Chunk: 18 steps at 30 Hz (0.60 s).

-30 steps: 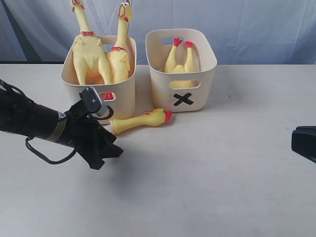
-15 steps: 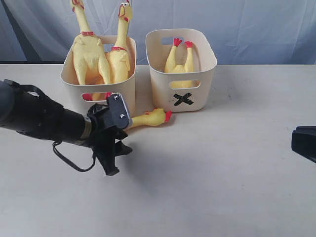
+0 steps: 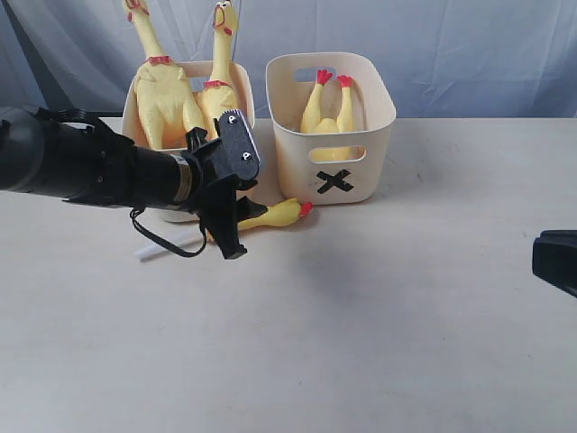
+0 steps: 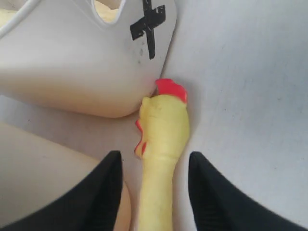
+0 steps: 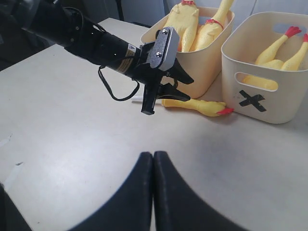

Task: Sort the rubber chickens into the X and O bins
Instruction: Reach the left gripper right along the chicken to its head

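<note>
The head-and-neck chicken (image 3: 275, 216) lies on the table in front of the two bins, its red comb against the X bin (image 3: 297, 162), and its white stick (image 3: 162, 249) pokes out behind. My left gripper (image 3: 240, 227) is open, one black finger on each side of the yellow neck (image 4: 161, 159), neither touching it. A headless body (image 3: 326, 110) stands feet up in the X bin. Two whole chickens (image 3: 164, 97) (image 3: 217, 90) stand in the other cream bin (image 5: 209, 62), whose mark the left arm hides. My right gripper (image 5: 153, 156) is shut and empty, high over bare table.
A blue-grey curtain (image 3: 469, 45) hangs behind the table. The left arm's black cable (image 3: 158, 239) loops down near the stick. The right arm's black end (image 3: 555, 259) shows at the right edge. Bare tabletop (image 3: 379, 343) lies in front of the bins.
My left arm has swung up and right toward the bins, bringing the open gripper over the head-and-neck chicken. The white stick has come into sight. The right arm has not moved.
</note>
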{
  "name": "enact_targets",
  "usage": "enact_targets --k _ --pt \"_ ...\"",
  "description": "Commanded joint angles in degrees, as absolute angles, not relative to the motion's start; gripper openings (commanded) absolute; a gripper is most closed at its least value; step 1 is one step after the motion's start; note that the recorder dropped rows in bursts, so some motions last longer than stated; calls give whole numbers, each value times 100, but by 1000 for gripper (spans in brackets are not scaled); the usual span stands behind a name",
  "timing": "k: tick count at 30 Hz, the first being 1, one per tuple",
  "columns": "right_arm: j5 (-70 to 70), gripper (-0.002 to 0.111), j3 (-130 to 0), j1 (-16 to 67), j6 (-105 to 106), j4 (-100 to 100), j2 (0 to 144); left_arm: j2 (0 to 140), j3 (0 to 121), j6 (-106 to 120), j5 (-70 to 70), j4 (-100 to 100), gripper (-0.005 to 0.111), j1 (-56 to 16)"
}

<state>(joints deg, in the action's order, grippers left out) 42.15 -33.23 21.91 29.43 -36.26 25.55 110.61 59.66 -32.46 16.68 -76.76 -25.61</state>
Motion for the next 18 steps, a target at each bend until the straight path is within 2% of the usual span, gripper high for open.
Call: enact_targets --k 1,6,11,18 --pt "4140 -1 -3299 2174 2952 -3671 2529 11065 5993 -3251 1673 -7633 42 -2591" --pt "4154 -1 -3299 2174 2952 -3671 2529 11065 5993 -3875 1947 -8074 42 -2591" --pt "4154 -1 -3299 2174 2952 -3671 2529 11065 5993 -4289 1468 -8470 42 -2721" --pt "4154 -1 -3299 2174 2952 -3671 2529 11032 5781 -4351 -191 -8399 42 -3493"
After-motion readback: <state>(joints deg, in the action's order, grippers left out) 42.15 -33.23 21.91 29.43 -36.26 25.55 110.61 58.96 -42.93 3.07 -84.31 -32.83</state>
